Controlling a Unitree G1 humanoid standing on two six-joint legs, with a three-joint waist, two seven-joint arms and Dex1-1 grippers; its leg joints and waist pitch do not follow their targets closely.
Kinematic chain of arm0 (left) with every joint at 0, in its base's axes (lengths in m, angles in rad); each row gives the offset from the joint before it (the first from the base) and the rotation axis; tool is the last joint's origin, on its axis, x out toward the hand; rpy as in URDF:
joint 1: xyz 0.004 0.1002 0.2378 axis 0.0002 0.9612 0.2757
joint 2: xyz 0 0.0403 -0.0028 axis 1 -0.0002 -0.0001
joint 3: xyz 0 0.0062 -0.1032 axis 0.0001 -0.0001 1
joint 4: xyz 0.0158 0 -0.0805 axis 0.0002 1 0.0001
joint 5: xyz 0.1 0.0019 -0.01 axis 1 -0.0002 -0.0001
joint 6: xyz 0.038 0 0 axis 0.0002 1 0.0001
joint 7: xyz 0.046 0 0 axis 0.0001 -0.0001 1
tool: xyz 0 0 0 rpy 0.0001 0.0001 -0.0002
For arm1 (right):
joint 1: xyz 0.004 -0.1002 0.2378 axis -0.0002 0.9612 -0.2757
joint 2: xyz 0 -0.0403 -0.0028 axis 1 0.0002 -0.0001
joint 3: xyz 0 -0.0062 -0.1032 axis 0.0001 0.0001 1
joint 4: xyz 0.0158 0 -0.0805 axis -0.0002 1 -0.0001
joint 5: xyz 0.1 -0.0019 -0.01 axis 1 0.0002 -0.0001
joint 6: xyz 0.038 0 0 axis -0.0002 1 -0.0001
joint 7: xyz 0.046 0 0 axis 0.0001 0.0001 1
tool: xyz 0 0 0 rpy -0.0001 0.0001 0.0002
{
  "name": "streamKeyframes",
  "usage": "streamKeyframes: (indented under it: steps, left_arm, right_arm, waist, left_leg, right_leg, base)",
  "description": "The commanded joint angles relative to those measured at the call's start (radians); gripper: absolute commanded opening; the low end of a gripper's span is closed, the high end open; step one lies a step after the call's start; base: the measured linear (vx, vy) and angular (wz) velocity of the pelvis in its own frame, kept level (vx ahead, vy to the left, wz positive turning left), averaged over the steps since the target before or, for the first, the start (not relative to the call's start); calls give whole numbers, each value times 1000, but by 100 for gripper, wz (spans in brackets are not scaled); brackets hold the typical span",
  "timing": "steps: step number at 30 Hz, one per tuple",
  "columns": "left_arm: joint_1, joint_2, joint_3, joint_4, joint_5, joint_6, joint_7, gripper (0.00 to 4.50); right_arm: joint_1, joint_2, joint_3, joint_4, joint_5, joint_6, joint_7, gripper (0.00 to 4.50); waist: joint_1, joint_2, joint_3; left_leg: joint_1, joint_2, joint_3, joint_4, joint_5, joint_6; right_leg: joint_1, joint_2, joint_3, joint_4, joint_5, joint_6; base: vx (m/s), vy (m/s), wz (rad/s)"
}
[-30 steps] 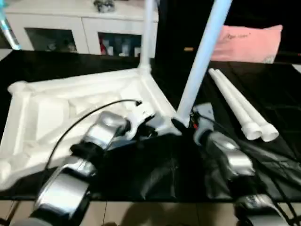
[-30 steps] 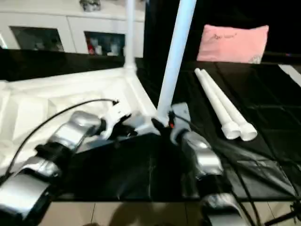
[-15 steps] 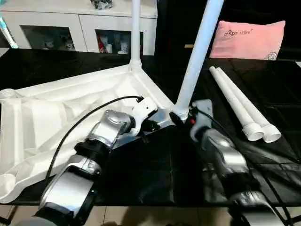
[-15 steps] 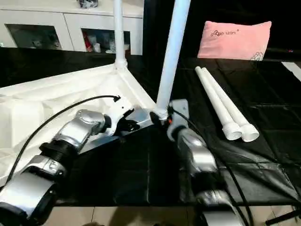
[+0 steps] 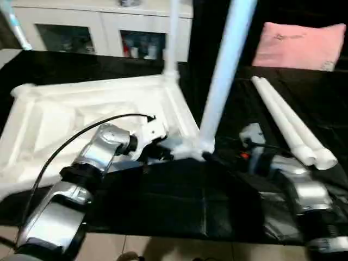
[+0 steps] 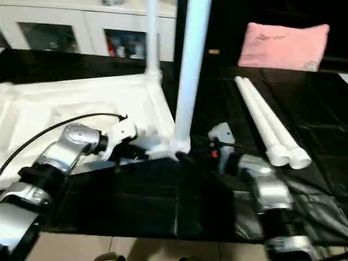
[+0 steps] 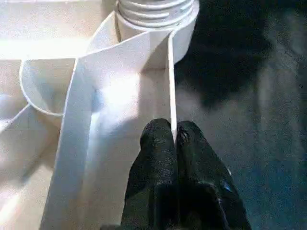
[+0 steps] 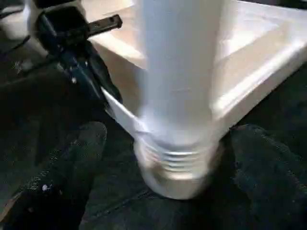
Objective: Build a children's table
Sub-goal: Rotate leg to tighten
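The white tabletop [image 5: 81, 109] lies underside up on the black table. One leg [image 5: 173, 38] stands in its far corner socket. A second leg [image 5: 220, 81] stands in the near corner socket. My left gripper [image 7: 173, 136] is shut on a thin rib of the tabletop just beside that near socket [image 7: 156, 19]. My right gripper [image 8: 170, 148] is open, with one finger [image 8: 72, 167] on each side of the near leg's threaded base [image 8: 175, 163], not touching it. Two loose legs [image 5: 288, 122] lie side by side on the right.
A white cabinet with glass doors [image 5: 109, 32] stands behind the table, and a pink pillow [image 5: 299, 46] lies at the back right. A black cover [image 5: 179, 201] runs to the table's front edge, with floor below it.
My right gripper's fingers have spread apart and come off the near leg's base. The left gripper keeps its hold on the rib. The camera has shifted.
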Motion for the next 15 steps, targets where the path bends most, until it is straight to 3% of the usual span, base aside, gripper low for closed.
streamKeyframes:
  steps: [1, 6, 7, 12, 15]
  left_arm:
    - [-8, 8, -42, -37, 3, -57, -95, 0]
    - [-9, 19, -54, -37, 4, -81, -135, 0]
    - [-11, 26, -63, -41, 3, -95, -168, 0]
    - [-15, 34, -79, -54, -10, -119, -230, 0]
    - [-13, 38, -85, -60, -8, -129, -248, 0]
  right_arm:
    - [-16, -32, 46, -17, -23, -33, 85, 444]
    - [-31, -44, 69, -4, -37, -54, 122, 444]
    - [-48, -49, 96, 12, -50, -70, 169, 444]
    - [-71, -51, 149, 37, -57, -78, 249, 444]
    - [-83, -44, 155, 60, -61, -78, 254, 408]
  waist:
    - [2, 2, -75]
    - [10, 5, -75]
    - [11, 1, -76]
    - [15, 2, -77]
    - [19, 3, -78]
  left_leg:
    - [13, 47, -6, -58, -156, 76]
    - [15, 49, -7, -60, -165, 56]
    - [16, 49, -8, -60, -170, 54]
    - [13, 50, -8, -58, -151, 64]
    - [13, 50, -8, -57, -145, 63]
  right_leg:
    - [63, -93, 59, -65, -162, -207]
    - [60, -95, 59, -68, -215, -191]
    - [59, -95, 59, -67, -217, -193]
    - [61, -95, 60, -63, -190, -197]
    - [60, -95, 59, -60, -179, -203]
  base:
    - [0, 0, 0]
    - [0, 0, 0]
    - [0, 0, 0]
    - [0, 0, 0]
    - [0, 0, 0]
